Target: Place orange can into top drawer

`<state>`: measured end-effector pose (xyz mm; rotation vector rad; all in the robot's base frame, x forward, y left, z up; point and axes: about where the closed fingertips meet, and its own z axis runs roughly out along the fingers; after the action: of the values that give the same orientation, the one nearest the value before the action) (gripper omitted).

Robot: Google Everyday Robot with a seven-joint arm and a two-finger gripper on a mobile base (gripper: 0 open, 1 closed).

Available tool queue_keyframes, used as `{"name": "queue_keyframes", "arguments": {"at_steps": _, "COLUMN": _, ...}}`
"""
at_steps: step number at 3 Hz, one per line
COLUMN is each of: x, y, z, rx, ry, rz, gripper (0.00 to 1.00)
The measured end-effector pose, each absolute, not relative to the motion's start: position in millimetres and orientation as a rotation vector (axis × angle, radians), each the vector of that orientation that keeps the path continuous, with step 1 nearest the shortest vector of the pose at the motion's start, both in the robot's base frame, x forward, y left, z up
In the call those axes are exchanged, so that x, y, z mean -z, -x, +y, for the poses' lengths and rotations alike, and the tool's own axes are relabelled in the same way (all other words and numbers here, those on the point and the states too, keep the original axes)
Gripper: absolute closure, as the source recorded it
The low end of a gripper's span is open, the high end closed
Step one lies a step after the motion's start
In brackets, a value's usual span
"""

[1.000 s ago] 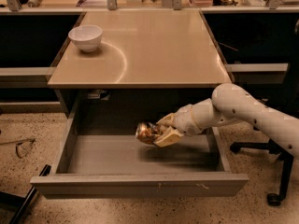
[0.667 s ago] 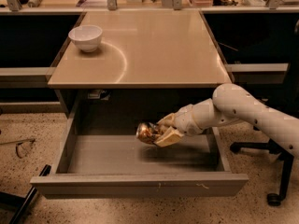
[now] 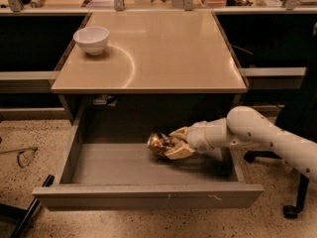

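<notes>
The top drawer (image 3: 148, 195) is pulled open below the counter, a wide shallow grey tray with a plain front panel. My white arm reaches in from the right. My gripper (image 3: 167, 144) is inside the drawer, near its back middle, shut on the orange can (image 3: 158, 142). The can is shiny golden-orange and lies on its side between the fingers, just above or on the drawer floor; I cannot tell which.
A white bowl (image 3: 91, 39) stands at the back left of the tan countertop (image 3: 158, 53). An office chair base (image 3: 292, 207) stands on the floor at the right. Dark shelves flank the counter. A cable lies on the speckled floor at the left.
</notes>
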<state>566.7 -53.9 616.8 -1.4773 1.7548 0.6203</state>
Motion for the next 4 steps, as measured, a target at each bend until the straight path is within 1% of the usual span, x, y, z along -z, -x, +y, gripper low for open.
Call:
{"name": "queue_keyframes", "arguments": {"at_steps": 1, "x": -618.7, "y": -568.4, "z": -54.5, "rx": -0.614, "ry": 1.467, "rz": 1.756, "gripper": 1.00}}
{"name": "queue_keyframes", "arguments": {"at_steps": 2, "x": -618.7, "y": -568.4, "z": -54.5, "rx": -0.614, "ry": 1.467, "rz": 1.755, "gripper": 0.82}}
{"name": "queue_keyframes", "arguments": {"at_steps": 4, "x": -618.6, "y": -568.4, "z": -54.4, "rx": -0.614, "ry": 1.467, "rz": 1.755, "gripper": 0.35}}
